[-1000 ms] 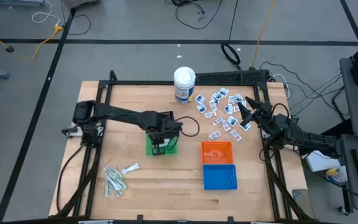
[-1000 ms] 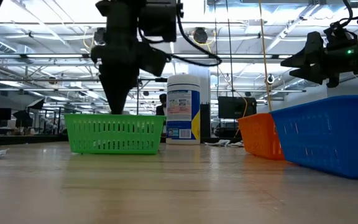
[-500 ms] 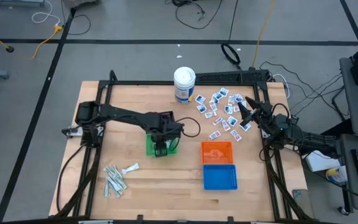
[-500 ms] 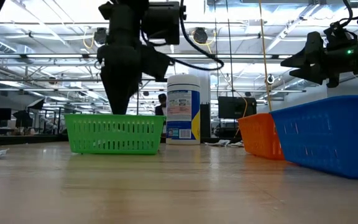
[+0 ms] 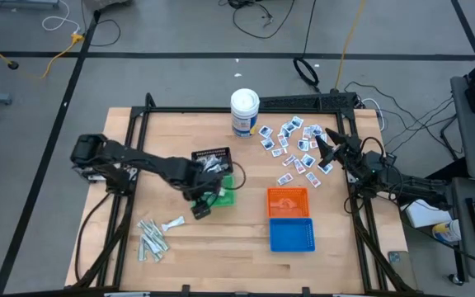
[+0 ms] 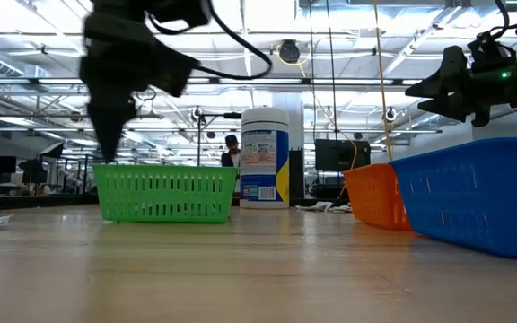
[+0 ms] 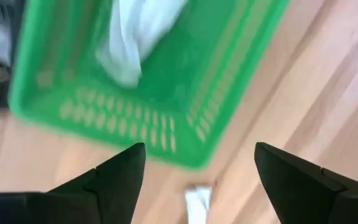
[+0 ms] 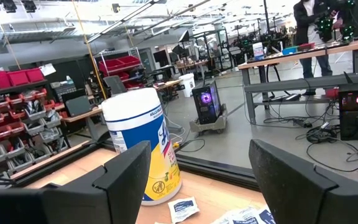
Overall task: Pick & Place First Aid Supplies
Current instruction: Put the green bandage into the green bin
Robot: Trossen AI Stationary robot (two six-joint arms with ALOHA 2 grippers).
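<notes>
Beside green basket (image 5: pixel 223 191): bare wood.

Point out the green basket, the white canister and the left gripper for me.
green basket (image 6: pixel 164 194): low view, on its front mesh wall.
white canister (image 5: pixel 244 102): high view, on its lid.
left gripper (image 7: pixel 197 174): left wrist view, midway between its open fingertips, above the basket's edge.
</notes>
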